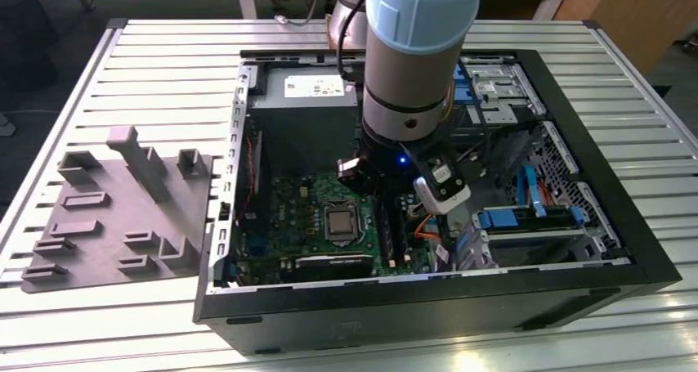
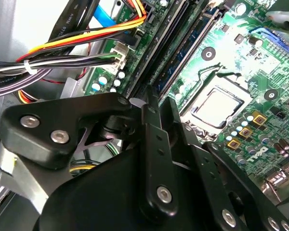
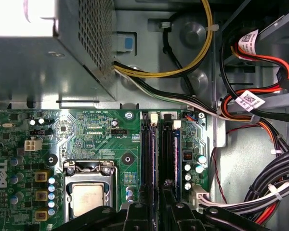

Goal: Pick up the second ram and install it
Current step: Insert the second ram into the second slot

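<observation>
The second ram (image 3: 154,159) (image 2: 184,52) is a thin dark stick with bluish chips, standing on edge in a motherboard slot on the side nearer the processor socket (image 3: 89,198). It runs straight into the narrow gap between my gripper's fingertips. My gripper (image 3: 157,212) (image 2: 158,98) is part open around its near part, low over the board. Whether the stick is pressed fully home I cannot tell. Another stick (image 3: 167,159) sits in the slot beside it. In the exterior view the arm's wrist (image 1: 406,155) hangs inside the open computer case (image 1: 436,294) above the slots.
Bundles of yellow, red, black and white cables (image 3: 260,192) (image 2: 82,48) lie close beside the slots. The metal power supply box (image 3: 48,62) is beyond the board. A grey moulded holder (image 1: 109,217) lies on the slatted table at the exterior view's left.
</observation>
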Controlling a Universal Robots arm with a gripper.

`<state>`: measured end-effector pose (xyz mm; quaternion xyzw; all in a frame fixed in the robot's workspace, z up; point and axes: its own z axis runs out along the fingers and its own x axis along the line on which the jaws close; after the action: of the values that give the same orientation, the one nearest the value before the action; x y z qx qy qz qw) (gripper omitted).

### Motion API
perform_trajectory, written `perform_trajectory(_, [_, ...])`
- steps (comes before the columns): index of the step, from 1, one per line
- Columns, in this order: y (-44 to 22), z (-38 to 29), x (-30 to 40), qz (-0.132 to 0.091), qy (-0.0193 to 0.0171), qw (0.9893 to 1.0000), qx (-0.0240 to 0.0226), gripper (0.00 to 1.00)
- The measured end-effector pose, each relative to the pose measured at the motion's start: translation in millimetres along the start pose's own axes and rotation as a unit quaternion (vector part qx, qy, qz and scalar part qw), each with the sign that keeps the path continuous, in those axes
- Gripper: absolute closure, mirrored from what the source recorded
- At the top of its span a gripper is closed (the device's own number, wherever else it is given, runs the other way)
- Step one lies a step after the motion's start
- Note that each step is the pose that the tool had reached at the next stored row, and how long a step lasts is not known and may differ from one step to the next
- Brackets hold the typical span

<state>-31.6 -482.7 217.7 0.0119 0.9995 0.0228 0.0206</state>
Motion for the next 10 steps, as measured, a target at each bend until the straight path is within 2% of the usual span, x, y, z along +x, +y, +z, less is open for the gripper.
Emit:
perform_trajectory(3, [0.1, -1.7, -0.1, 0.0, 0.0, 1.0, 0.0, 0.75])
perform_trajectory(10, [0.6, -13.6, -0.5, 0.0, 0.0, 1.0, 0.0001, 0.75])
